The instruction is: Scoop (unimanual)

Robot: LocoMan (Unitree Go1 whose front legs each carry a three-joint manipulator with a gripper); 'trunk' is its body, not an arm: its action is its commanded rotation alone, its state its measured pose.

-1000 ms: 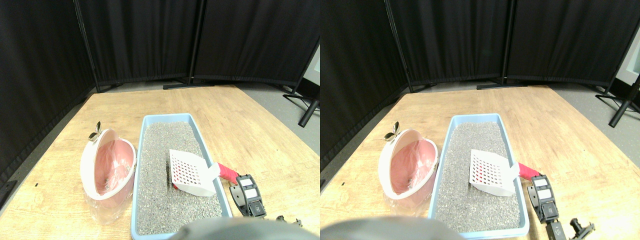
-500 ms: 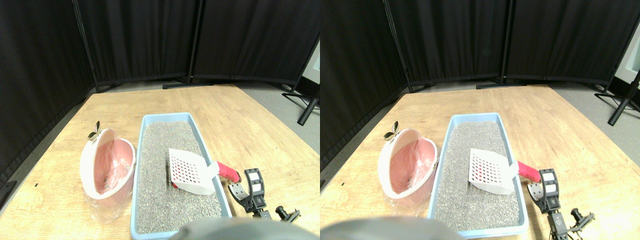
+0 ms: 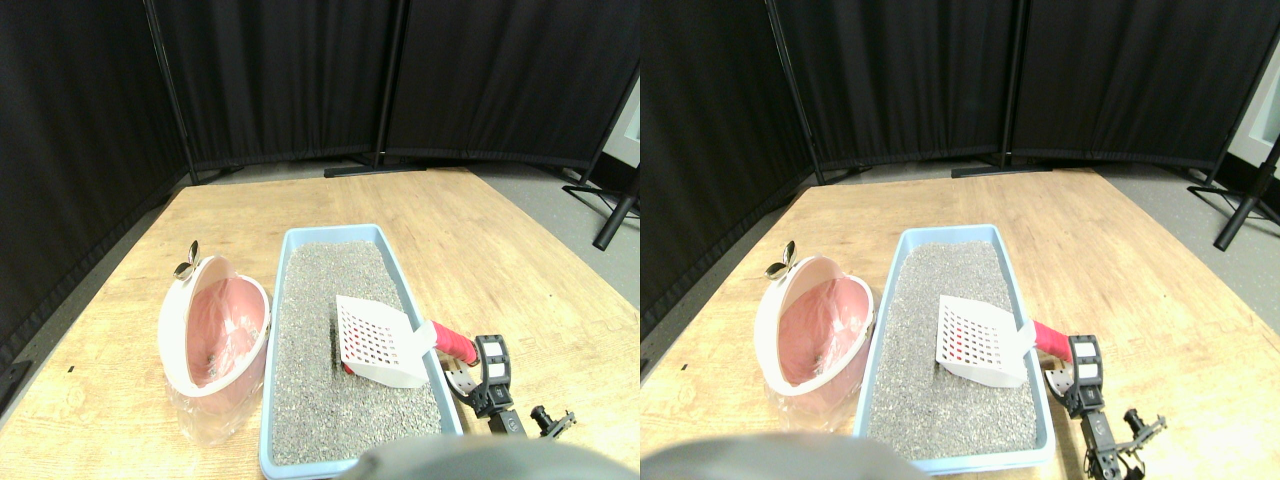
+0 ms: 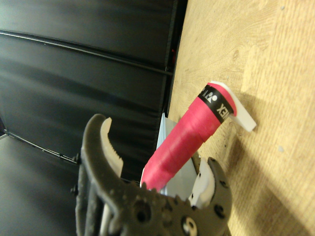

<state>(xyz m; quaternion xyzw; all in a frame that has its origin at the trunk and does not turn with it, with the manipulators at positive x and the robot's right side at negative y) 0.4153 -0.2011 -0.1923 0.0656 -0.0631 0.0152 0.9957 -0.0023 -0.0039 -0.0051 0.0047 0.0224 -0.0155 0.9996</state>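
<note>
A white slotted scoop (image 3: 375,342) lies on the grey litter (image 3: 330,285) inside the light-blue tray (image 3: 277,330). Its red wrapped handle (image 3: 452,343) pokes out over the tray's right rim, above the wooden table. My right gripper (image 3: 472,362) is at the handle's outer end, open. In the wrist view the red handle (image 4: 189,137) runs between the two spread fingers (image 4: 101,142), which stand clear of it on both sides. Something red shows through the scoop's slots.
A pink and white bin (image 3: 215,325) lined with clear plastic leans just left of the tray, a metal clip (image 3: 187,262) on its rim. Black curtains (image 3: 300,80) close off the back and left. A black stand leg (image 3: 612,215) is off the table's right edge.
My gripper has turned from lying flat on the table and moved up and left toward the handle's end. Its jaws now straddle the red handle. The scoop has not moved.
</note>
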